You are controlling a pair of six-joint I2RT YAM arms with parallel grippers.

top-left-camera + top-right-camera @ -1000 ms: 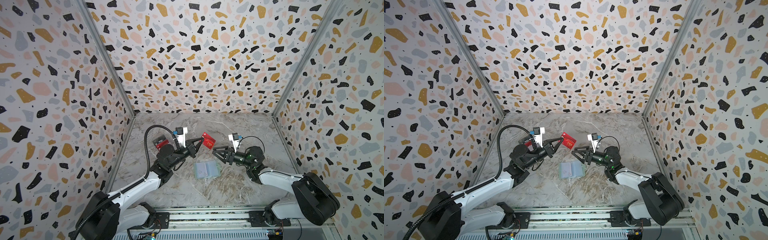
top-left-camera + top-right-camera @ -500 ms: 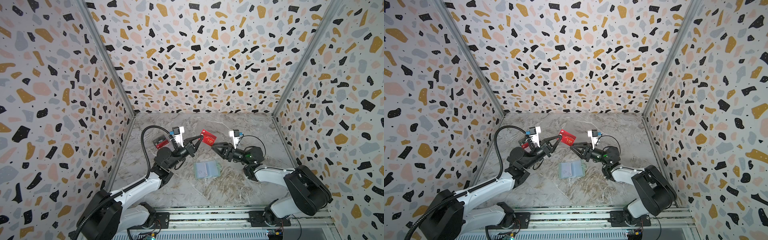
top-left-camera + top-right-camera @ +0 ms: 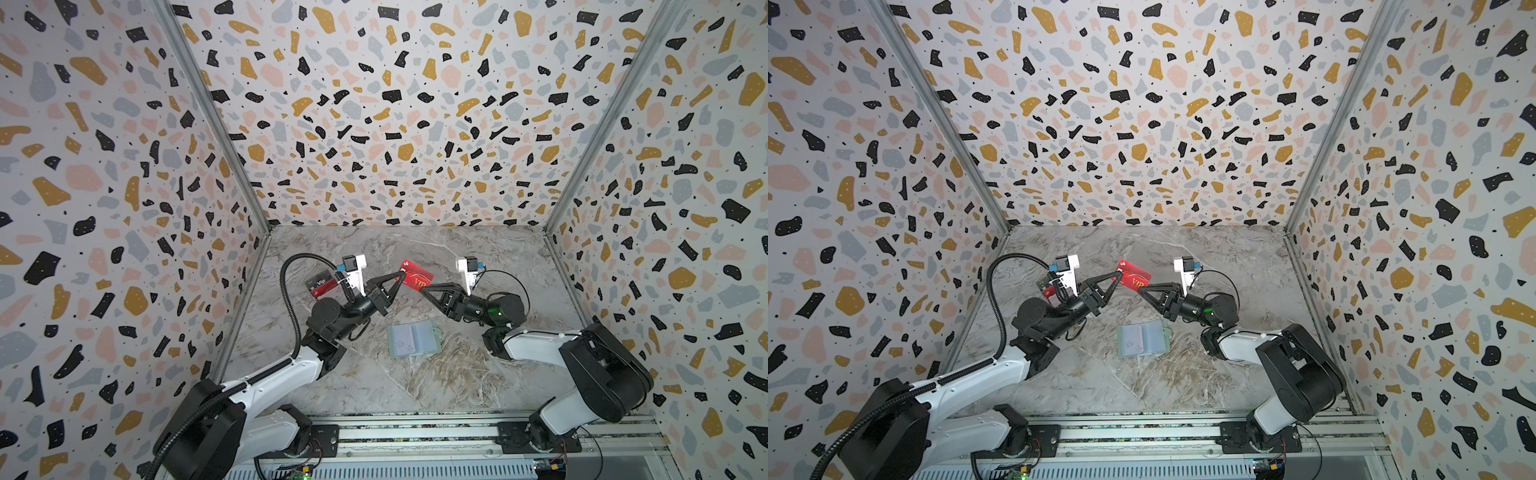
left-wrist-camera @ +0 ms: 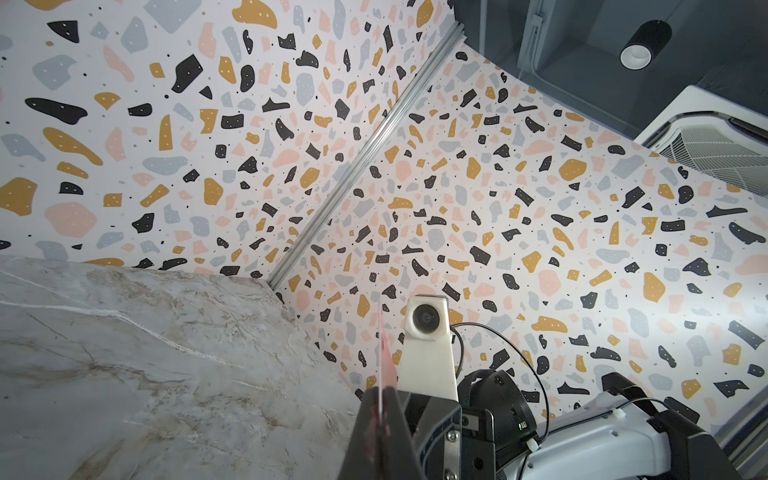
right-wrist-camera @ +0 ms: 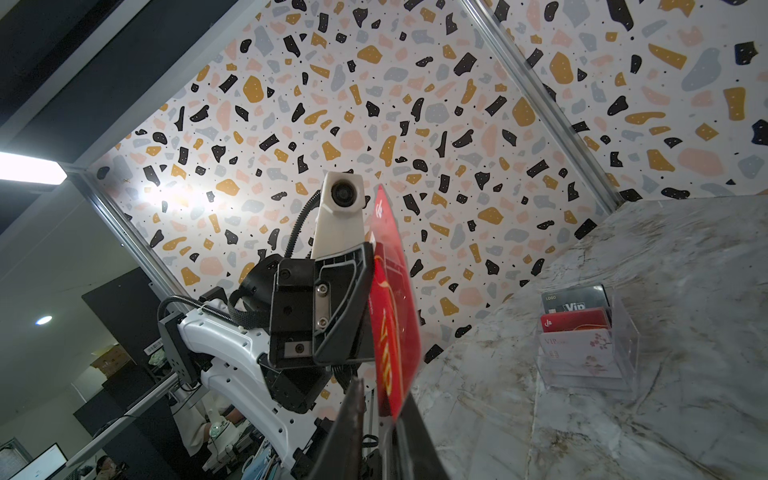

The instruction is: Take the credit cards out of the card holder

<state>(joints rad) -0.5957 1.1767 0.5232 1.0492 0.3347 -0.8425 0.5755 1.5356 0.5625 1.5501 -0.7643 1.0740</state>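
Left gripper [image 3: 401, 275] clamps red card [image 3: 417, 279] aloft — right gripper [image 3: 423, 287], jaws narrow, straddles its opposite end, grip uncertain — open card holder [image 3: 413, 338] lies below both

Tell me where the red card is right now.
In both top views the red card is in the air mid-scene, beyond the open card holder, pinched by the left gripper with the right gripper at its other end.
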